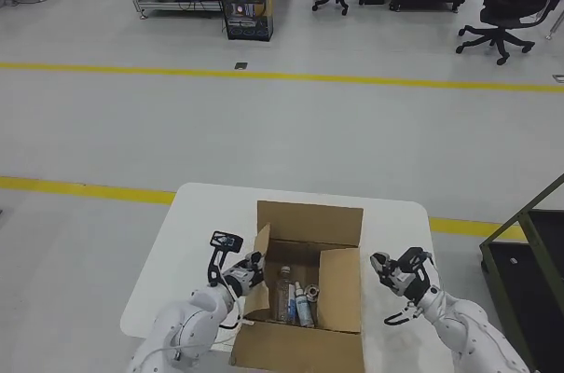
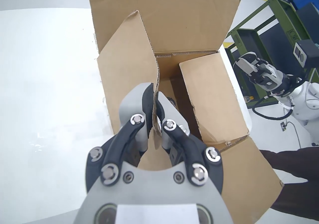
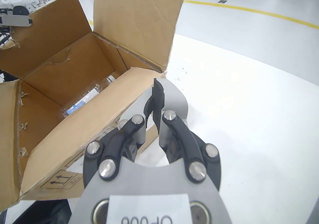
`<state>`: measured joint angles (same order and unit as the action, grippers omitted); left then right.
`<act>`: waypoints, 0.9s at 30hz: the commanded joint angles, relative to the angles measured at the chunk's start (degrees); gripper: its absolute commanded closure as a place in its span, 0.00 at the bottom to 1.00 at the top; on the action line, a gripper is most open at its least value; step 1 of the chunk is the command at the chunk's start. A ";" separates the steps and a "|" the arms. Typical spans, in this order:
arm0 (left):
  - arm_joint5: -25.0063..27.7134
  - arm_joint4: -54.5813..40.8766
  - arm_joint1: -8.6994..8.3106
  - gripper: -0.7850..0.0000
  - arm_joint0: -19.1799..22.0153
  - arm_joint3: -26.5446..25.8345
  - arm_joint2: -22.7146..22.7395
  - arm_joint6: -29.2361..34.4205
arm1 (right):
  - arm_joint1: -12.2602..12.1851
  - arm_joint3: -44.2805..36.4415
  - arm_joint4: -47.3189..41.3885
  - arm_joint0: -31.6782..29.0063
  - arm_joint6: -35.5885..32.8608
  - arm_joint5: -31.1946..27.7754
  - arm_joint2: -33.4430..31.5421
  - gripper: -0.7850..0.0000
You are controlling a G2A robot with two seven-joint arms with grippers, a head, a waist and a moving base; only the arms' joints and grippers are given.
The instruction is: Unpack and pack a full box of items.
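Pinching the left side flap (image 2: 124, 60) of the cardboard box (image 1: 309, 224), the left gripper (image 2: 155, 95) has its pads clamped on the flap's inner edge. The flap stands near upright. The box sits on the white table (image 1: 207, 233) with its far flap raised. Inside, on the box floor, lie a clear bottle (image 1: 283, 291) and smaller items (image 1: 303, 306). The right side flap (image 1: 341, 289) leans inward over part of the opening. The right gripper (image 3: 157, 91) hangs just outside that flap, fingers pressed together on nothing.

Assessment: the flaps are being opened. Recommended: fold the left flap outward along its crease without lifting the box. Clear the right flap likewise before reaching for the contents.
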<state>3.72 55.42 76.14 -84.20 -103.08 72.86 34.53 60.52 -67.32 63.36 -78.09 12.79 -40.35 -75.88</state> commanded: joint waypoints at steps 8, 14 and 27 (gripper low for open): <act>2.00 -5.56 -0.37 1.00 -0.07 1.39 2.12 -1.52 | 0.27 -5.21 3.12 -0.58 -2.27 -1.28 2.78 1.00; 2.31 -8.59 -0.69 1.00 -0.43 2.15 3.93 -1.87 | 1.12 -2.35 3.03 1.79 -4.20 -0.39 6.01 1.00; 1.46 -9.48 -1.40 0.00 -0.62 3.34 6.16 -2.22 | 1.52 0.55 2.51 4.47 -4.81 -0.72 6.81 1.00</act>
<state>5.25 45.76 74.80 -84.79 -99.70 78.93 32.22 62.05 -66.73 65.90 -73.64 8.03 -41.04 -69.02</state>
